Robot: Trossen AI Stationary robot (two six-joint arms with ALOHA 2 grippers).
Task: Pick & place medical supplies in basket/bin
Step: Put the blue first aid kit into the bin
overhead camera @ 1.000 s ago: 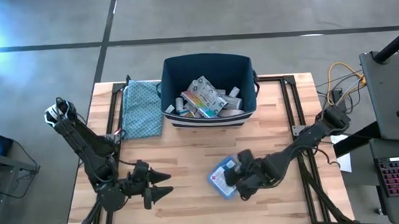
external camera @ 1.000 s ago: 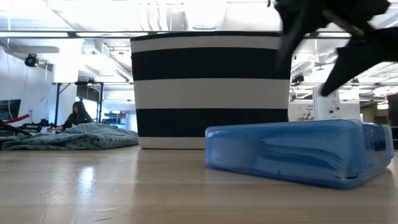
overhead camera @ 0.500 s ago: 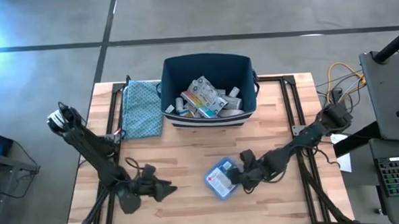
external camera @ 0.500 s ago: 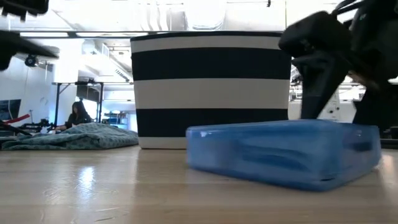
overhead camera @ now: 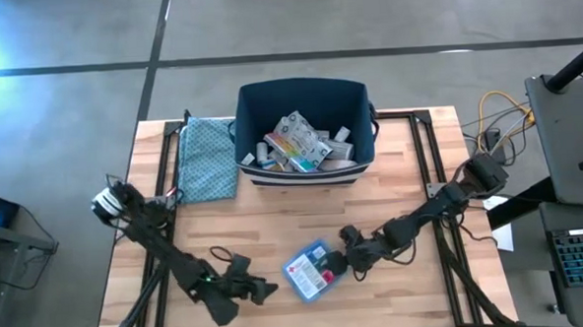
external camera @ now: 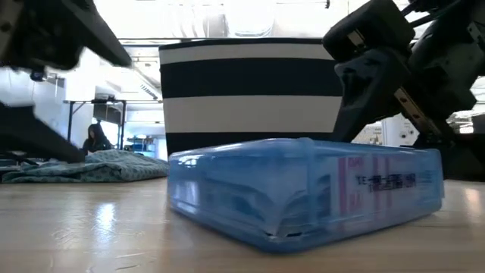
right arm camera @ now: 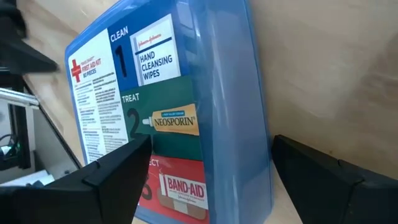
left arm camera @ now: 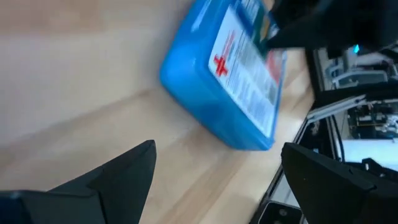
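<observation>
Near the table's front edge, the right gripper (overhead camera: 342,267) stood spread around a blue first-aid box (overhead camera: 310,272), gripping nothing; the left gripper (overhead camera: 267,289), wide open, was empty just beside it.

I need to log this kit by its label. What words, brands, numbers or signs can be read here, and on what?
All on the blue first aid kit case lying on the table:
"FIRST AID KIT", beside a red cross
"CLEAN", "1"
"HAND CLEANSING WIPES"
"TREAT", "2"
"NEOSPORIN"
"BAND-AID"
The fine print under the red cross is too small to read.
Packets inside the bin: print too small to read.
</observation>
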